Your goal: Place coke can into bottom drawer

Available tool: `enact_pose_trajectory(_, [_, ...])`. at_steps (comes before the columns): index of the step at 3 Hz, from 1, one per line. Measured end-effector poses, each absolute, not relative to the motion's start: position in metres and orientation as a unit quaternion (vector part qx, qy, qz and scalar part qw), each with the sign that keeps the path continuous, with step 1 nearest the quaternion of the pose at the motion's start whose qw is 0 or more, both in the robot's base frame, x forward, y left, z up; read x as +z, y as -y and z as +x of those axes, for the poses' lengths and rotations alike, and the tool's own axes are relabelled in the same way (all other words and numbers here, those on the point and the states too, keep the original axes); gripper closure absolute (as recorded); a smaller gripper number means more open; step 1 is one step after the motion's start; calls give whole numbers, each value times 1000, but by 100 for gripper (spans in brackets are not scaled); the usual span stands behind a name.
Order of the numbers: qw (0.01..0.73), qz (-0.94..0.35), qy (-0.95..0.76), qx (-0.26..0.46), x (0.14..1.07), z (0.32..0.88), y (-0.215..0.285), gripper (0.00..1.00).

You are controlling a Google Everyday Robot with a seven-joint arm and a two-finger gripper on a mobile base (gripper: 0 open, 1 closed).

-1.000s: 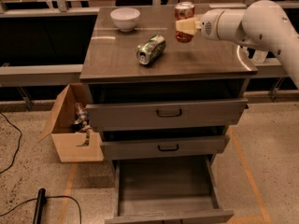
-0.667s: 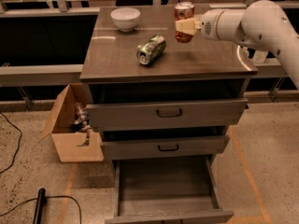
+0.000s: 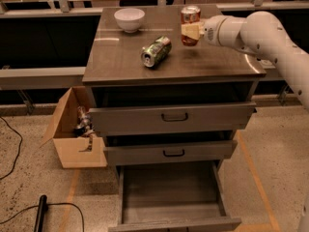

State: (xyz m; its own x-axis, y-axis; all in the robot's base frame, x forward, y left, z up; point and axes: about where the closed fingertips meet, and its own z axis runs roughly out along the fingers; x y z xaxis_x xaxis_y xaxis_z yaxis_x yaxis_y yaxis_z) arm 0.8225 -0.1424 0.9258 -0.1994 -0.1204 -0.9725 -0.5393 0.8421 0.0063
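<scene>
We see the white arm's tool [image 3: 191,32] clamped on the small red coke can [image 3: 189,15] with its silver top, held upright over the rear right of the grey metal desk [image 3: 120,64]. Below, the wide grey bottom drawer [image 3: 169,190] stands pulled out. A green-and-silver can [image 3: 156,51] lies on its side near a white round bowl [image 3: 129,18].

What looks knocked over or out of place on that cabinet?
The green-and-silver can lies on its side in the middle of the cabinet top, the one thing tipped over. The claw is at the upright coke can near the back right. The bottom drawer is pulled open, which suits the task.
</scene>
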Motion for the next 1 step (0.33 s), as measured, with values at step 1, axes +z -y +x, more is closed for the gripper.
enact_pose_trajectory(1, [593,-220,-754,178,925,823,140,82])
